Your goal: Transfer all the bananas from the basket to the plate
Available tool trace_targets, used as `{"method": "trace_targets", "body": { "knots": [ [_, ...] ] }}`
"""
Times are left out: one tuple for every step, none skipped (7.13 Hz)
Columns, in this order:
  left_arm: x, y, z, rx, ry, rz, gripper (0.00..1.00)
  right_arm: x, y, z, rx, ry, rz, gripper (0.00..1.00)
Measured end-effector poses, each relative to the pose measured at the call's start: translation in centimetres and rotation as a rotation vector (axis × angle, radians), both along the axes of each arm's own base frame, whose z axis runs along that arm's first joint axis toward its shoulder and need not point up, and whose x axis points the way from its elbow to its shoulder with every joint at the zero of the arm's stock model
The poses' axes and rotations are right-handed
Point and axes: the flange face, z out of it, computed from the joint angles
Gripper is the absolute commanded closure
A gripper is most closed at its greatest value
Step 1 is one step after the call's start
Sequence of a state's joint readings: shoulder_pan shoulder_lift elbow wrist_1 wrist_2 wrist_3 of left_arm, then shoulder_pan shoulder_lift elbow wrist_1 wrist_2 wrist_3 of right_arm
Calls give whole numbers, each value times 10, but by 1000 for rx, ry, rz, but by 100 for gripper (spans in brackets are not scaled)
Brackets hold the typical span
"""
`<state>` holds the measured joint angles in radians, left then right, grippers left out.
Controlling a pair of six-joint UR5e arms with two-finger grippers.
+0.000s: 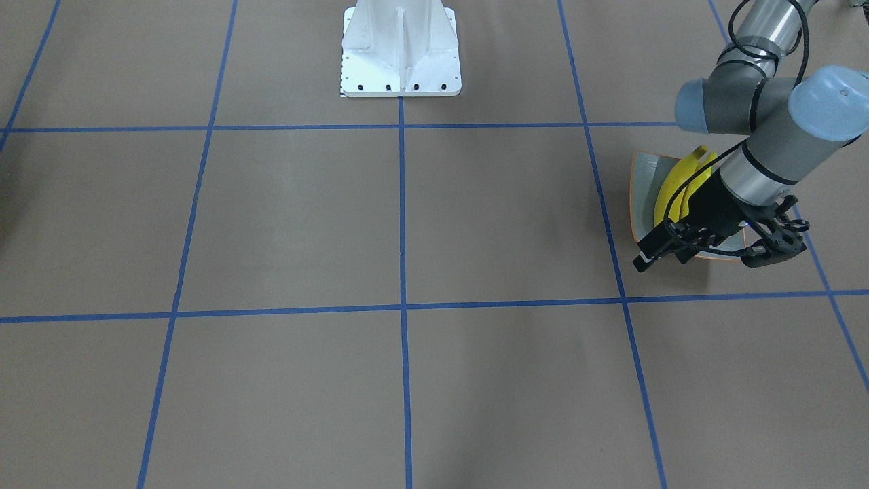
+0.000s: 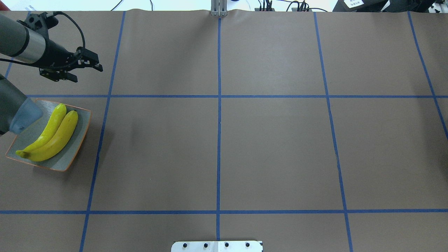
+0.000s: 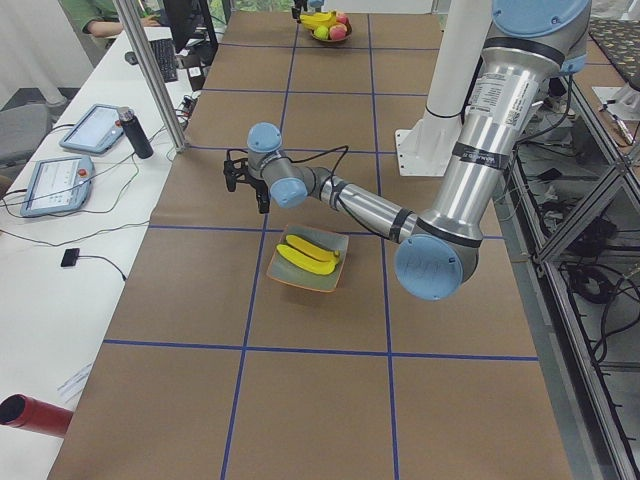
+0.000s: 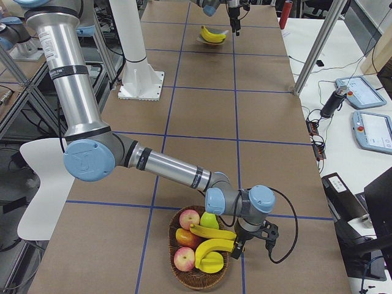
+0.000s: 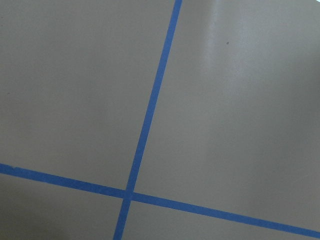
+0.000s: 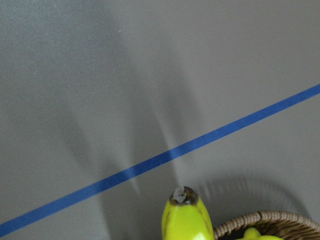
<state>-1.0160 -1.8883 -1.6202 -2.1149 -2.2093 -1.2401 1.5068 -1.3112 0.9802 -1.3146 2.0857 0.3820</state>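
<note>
Banana [image 6: 186, 221], one: only the stem end shows, yellow with a grey-brown tip, at the bottom edge of the right wrist view. It sits over the brown surface [image 6: 100, 75], just beside the rim of the basket [image 6: 252, 220].

Basket: round, woven wicker, at the surface's end on the robot's right.

Basket bananas [image 4: 211, 250], two: one slim and one thicker, lying on top of the other fruit.

Round fruits [image 4: 185, 258], three: red and yellow, in the basket under the bananas.

Green fruit [image 4: 210, 219], one: in the basket beside the slim banana.

Right gripper [image 4: 237, 246]: low at the basket's edge, at the end of the thicker banana. It shows only small and from the side, but it is released.

Plate [image 2: 71, 149]: square, grey-blue with an orange rim, at the surface's end on the robot's left, well apart from the basket.

Plate bananas [image 2: 57, 140], two: side by side and touching along their length, with both stems at the plate edge nearest the robot.

Left gripper [image 2: 85, 71]: hangs over bare surface just beyond the plate, on the side away from the robot. It is released, jaws spread with nothing between them.

Blue tape [image 5: 148, 115]: a grid of lines across the surface. One crossing fills the left wrist view.

White robot base [image 1: 400, 54]: bolted at the middle of the surface's robot-side edge.
</note>
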Motion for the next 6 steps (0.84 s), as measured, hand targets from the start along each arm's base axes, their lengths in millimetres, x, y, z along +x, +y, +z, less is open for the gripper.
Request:
{"method": "trace_targets", "body": {
  "knots": [
    [0,0,0,1,1,0,0,2,-2,-1,4,22,-2,2],
    [0,0,-1,7,4,0,0,3,-4,-1,7,41,-3,2],
    [0,1,-2,13,9,0,0,4,-4,0,7,50,-4,7],
    [0,1,-2,18,12,1,0,4,-4,1,5,54,-4,15],
    [-1,2,-2,21,14,1,0,4,-3,3,2,56,-5,15],
    [-1,3,-1,24,16,1,0,5,-2,4,-1,57,-5,15]
  ]
}}
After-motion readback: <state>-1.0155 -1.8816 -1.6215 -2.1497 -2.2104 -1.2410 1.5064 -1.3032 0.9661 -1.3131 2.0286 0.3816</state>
